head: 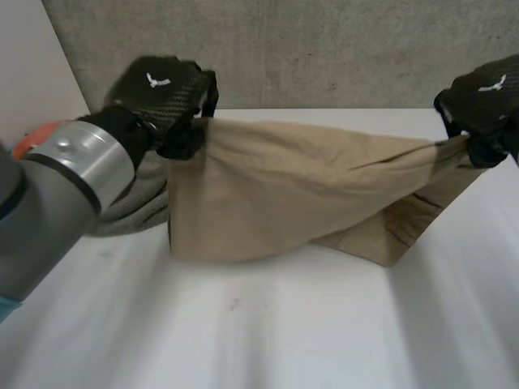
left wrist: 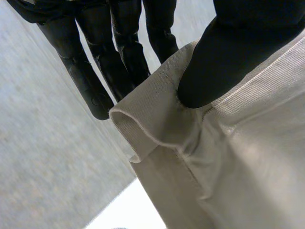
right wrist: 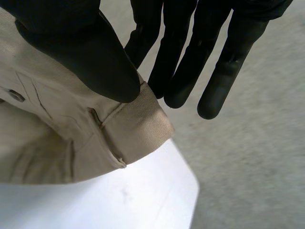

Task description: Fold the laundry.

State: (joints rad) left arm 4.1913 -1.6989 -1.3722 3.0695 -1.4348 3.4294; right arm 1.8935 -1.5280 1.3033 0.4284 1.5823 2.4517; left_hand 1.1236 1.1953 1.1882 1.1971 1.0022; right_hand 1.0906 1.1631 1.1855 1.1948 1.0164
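Khaki garment [head: 276,186] is hanging stretched between both hands, top edge running side to side across the head view, lower edge hanging above the white counter [head: 259,332]. Left hand [head: 166,93] is gripping one upper corner, right hand [head: 486,101] the opposite end, where the cloth is bunching into a twist. Grey cloth [head: 134,207] is lying on the counter just behind the left hand, touching the garment's side. Left wrist view: thumb [left wrist: 214,57] is pressing into a rolled hem or band of the cloth, fingers [left wrist: 119,62] running straight behind it, so that hand is clamped on the corner. Right wrist view: thumb [right wrist: 86,57] is pinning the waistband [right wrist: 138,126] beside a belt loop [right wrist: 95,117] against straight fingers [right wrist: 176,62]; a button [right wrist: 16,95] is showing further along. Clamped too. Key relation: long axis is lying hand to hand, each hand owning one end, neither nearer the middle. My read: the next move is needing both hands travelling together to lay it flat, and the twisted right end is risking a crooked fold.
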